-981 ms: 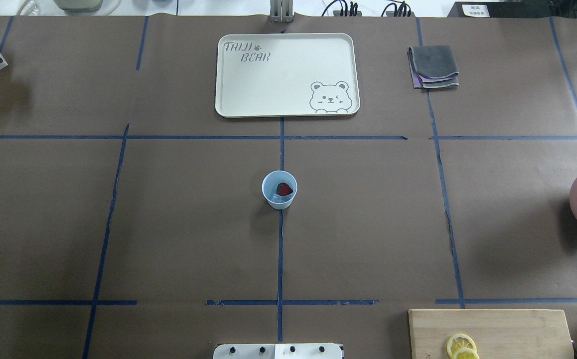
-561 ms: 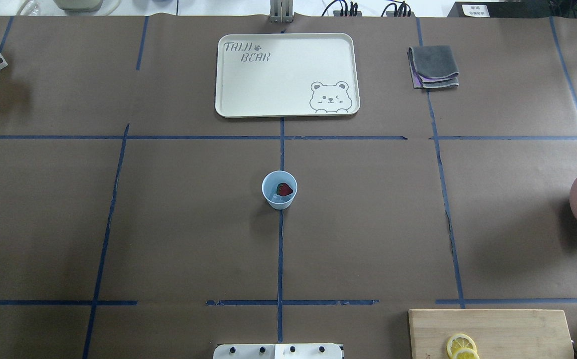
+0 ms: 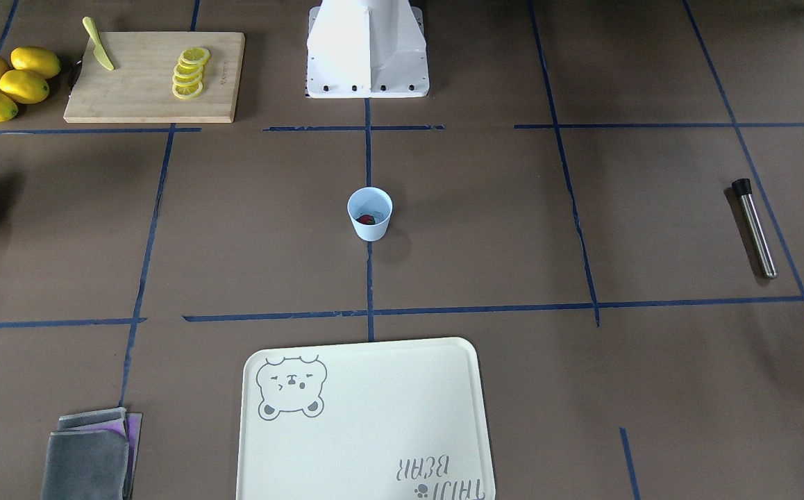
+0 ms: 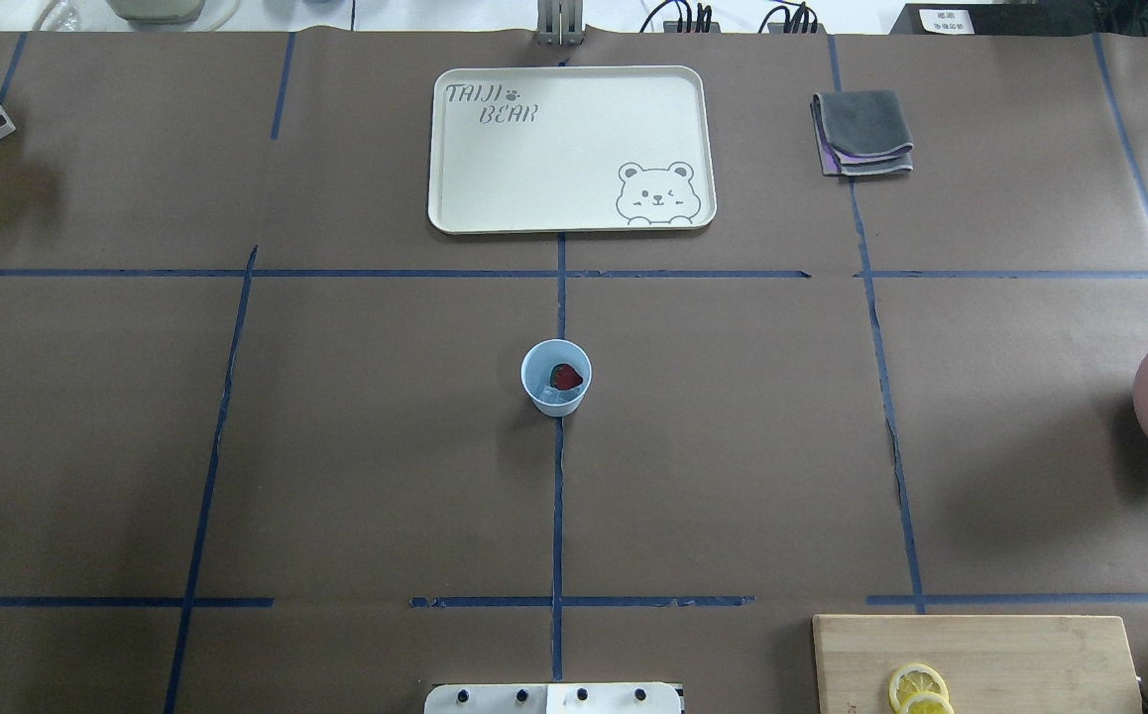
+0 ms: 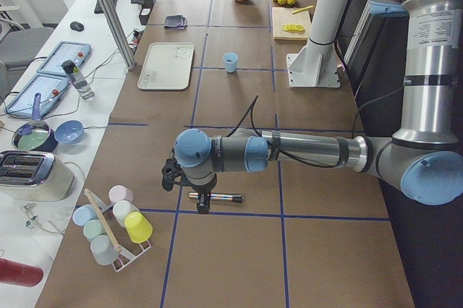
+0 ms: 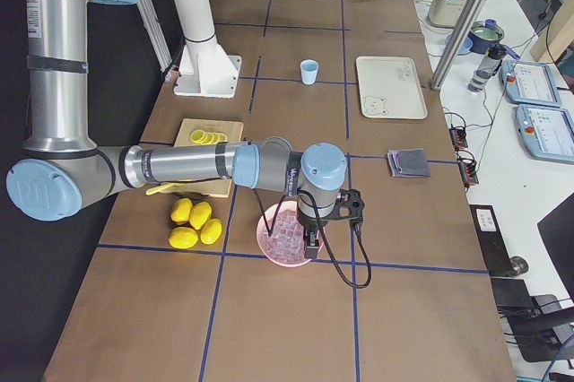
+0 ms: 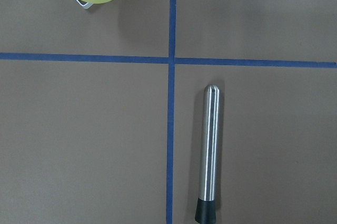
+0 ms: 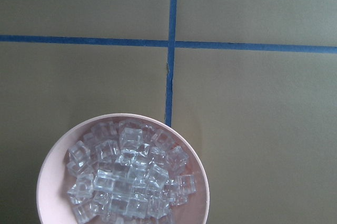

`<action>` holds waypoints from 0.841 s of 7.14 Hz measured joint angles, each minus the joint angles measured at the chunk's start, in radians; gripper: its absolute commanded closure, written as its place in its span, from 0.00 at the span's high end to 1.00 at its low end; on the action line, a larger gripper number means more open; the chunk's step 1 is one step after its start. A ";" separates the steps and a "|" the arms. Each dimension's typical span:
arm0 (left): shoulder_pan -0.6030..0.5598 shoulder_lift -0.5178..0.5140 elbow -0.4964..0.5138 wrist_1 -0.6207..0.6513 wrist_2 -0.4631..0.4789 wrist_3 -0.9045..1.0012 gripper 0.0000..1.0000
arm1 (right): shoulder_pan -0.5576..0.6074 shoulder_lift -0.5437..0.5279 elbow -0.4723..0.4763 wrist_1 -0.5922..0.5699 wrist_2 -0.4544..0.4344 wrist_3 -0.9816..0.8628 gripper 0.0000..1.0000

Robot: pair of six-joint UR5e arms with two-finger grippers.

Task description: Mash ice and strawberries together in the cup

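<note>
The pale blue cup stands upright at the table's middle, also in the front-facing view. A red strawberry lies in it on clear ice. My left gripper hangs over a steel muddler far to the left; the left wrist view shows the muddler lying flat, with no fingers in view. My right gripper hangs over a pink bowl of ice cubes at the far right. I cannot tell whether either gripper is open or shut.
A cream bear tray lies beyond the cup, with a folded grey cloth to its right. A cutting board holds lemon slices and a knife, with whole lemons beside it. A rack of cups stands near the muddler.
</note>
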 measured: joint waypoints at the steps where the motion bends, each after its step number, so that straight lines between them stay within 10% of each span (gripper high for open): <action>1: 0.002 0.031 -0.004 -0.066 -0.005 0.000 1.00 | 0.000 -0.002 0.000 0.002 0.000 0.001 0.99; 6: 0.013 0.060 -0.034 -0.109 -0.007 0.000 1.00 | 0.000 -0.008 0.002 0.005 0.000 0.010 0.99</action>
